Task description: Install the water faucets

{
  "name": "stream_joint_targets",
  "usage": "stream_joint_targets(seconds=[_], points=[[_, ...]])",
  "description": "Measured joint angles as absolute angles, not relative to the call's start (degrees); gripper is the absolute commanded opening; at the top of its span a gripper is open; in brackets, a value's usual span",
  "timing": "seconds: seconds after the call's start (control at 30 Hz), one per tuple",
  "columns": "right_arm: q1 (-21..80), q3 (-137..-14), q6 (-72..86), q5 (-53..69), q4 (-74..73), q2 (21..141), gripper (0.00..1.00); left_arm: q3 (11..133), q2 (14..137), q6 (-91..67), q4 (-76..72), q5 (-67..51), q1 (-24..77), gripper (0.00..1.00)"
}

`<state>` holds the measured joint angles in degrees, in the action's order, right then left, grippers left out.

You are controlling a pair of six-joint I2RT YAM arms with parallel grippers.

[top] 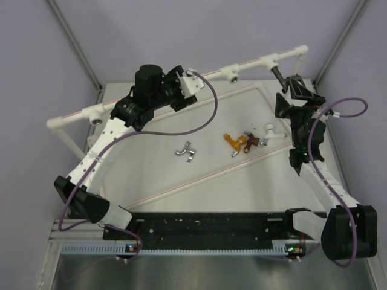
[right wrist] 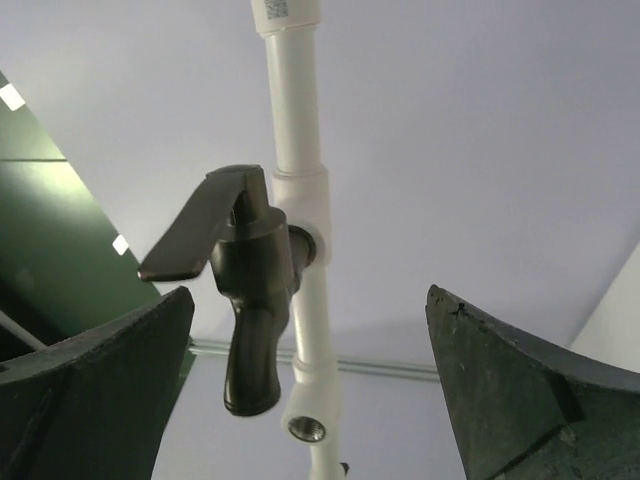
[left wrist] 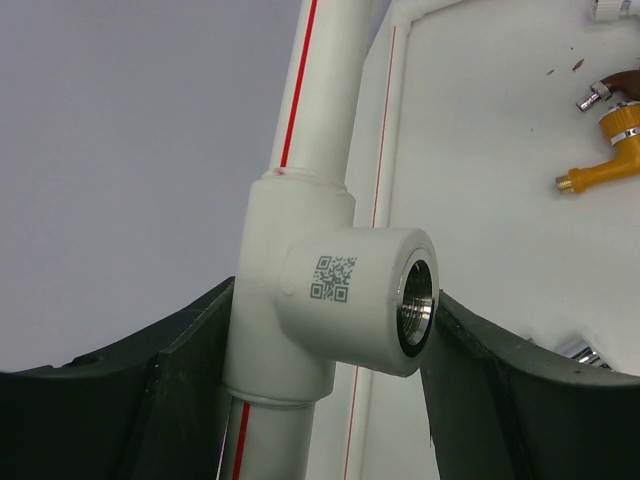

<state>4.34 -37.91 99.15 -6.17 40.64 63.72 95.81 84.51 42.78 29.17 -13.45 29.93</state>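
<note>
A dark grey faucet (right wrist: 250, 290) sits screwed into a socket of the white pipe (right wrist: 300, 120), its lever up and spout down. My right gripper (right wrist: 308, 300) stands open around it, both fingers well apart from it; from above it (top: 290, 87) hangs just off that faucet (top: 279, 75). My left gripper (left wrist: 336, 290) is shut on a round pipe socket (left wrist: 350, 300) with a QR mark, one finger on each side. Silver (top: 186, 151), orange-gold (top: 234, 143), reddish-brown (top: 253, 142) and white (top: 272, 132) faucets lie loose on the table.
The pipe (top: 151, 93) runs diagonally from the left to the back right, with further bare sockets (top: 230, 74) along it. Purple cables loop off both arms. Grey walls close the back and sides.
</note>
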Motion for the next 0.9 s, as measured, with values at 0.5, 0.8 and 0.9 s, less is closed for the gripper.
stream_joint_targets(seconds=[0.5,0.8,0.9], points=[[4.34,-35.14,47.53,-9.21,14.72,38.37,0.99,95.81,84.53,42.78,29.17,-13.47,29.93,0.70],[4.34,-41.63,-5.54,0.40,12.29,36.01,0.99,95.81,84.53,42.70,29.17,-13.45,29.93,0.70],[4.34,-43.27,-22.28,5.21,13.26,37.41,0.99,95.81,84.53,42.63,29.17,-13.47,29.93,0.70]])
